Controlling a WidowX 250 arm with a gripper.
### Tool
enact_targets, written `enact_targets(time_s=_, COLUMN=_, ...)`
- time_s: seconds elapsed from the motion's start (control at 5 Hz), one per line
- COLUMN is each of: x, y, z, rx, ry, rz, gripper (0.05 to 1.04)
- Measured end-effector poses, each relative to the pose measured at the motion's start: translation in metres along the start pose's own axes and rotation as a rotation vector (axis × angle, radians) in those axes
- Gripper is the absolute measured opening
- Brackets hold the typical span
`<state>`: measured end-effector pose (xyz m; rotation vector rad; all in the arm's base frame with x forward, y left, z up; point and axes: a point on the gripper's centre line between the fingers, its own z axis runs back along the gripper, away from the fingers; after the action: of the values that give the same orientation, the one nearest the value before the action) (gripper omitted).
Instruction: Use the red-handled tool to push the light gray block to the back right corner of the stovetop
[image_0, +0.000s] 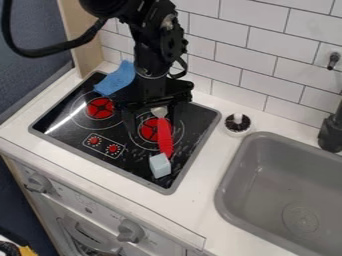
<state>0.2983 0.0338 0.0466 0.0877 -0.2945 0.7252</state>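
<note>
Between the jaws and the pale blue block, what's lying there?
A red utensil handle, reaching close to the pale blue block; the camera view shows it.

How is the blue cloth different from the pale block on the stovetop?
The blue cloth is a stronger blue, while the pale block is a light bluish grey. The cloth is a thin sheet; the block is chunky with flat faces. The cloth lies by the back edge of the stovetop, the block near its front corner.

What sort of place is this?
It looks like a small toy or mock-up kitchen: there's a black stovetop with red burners, a grey sink and oven-style knobs.
</note>
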Motion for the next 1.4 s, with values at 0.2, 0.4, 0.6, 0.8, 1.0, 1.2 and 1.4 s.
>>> enact_targets(time_s=0.2, x=-0.005, y=0.001, z=-0.009, rx=0.018, ry=0.027, rz=-0.002, gripper=1.007)
enact_targets(time_s=0.4, x=-0.003, y=-0.007, z=-0.023, rx=0.029, ry=0.067, rz=-0.005, gripper=1.007)
enact_targets(time_s=0.6, x=0.007, y=-0.014, z=-0.034, rx=0.037, ry=0.086, rz=0.008, gripper=1.007)
enact_targets(time_s=0.8, x=0.015, y=-0.023, z=-0.045, rx=0.034, ry=0.105, rz=0.014, gripper=1.007)
enact_targets(time_s=1.0, x=0.02, y=-0.023, z=-0.066, rx=0.058, ry=0.138, rz=0.018, gripper=1.007)
enact_targets(time_s=1.2, x=0.019, y=-0.023, z=-0.078, rx=0.072, ry=0.158, rz=0.014, gripper=1.007)
enact_targets(time_s=1.4, x=0.014, y=-0.022, z=-0.087, rx=0.083, ry=0.184, rz=0.008, gripper=0.964)
